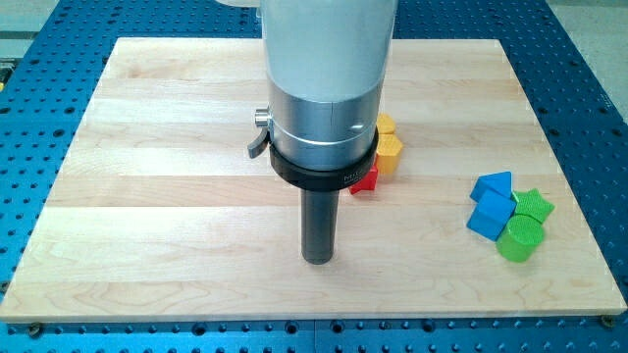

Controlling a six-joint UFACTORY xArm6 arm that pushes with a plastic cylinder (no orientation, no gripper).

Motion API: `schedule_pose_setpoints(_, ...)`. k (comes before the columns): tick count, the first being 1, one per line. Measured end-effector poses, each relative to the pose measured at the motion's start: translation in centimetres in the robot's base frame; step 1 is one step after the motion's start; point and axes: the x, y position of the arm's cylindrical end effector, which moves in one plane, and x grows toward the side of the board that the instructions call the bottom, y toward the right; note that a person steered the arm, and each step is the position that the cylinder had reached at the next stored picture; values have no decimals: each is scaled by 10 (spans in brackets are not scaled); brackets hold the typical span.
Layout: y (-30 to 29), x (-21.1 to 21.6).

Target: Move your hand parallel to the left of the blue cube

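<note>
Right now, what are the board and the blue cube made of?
The board looks like pale wood with a smooth finish: you can see grain lines and joined planks. The blue cube looks like matte painted wood or plastic; its flat, even colour leaves that open. My tip rests on the board, left of the cube.

We see a pale wood desk (177, 147) with faint plank lines — on a blue perforated base (39, 98). Our blocks: two blue (491, 206), two green (520, 235), two yellow-orange (389, 147), one red (367, 180) — our rod is dark grey.

A green star block (534, 204) sits at two o'clock from a green cylinder (519, 238), touching; yellow blocks (389, 147) and a red block (367, 179) huddle mid-board (157, 196).
</note>
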Motion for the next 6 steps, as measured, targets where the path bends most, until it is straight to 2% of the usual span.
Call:
schedule_pose_setpoints(4,11,0)
schedule_pose_setpoints(6,11,-14)
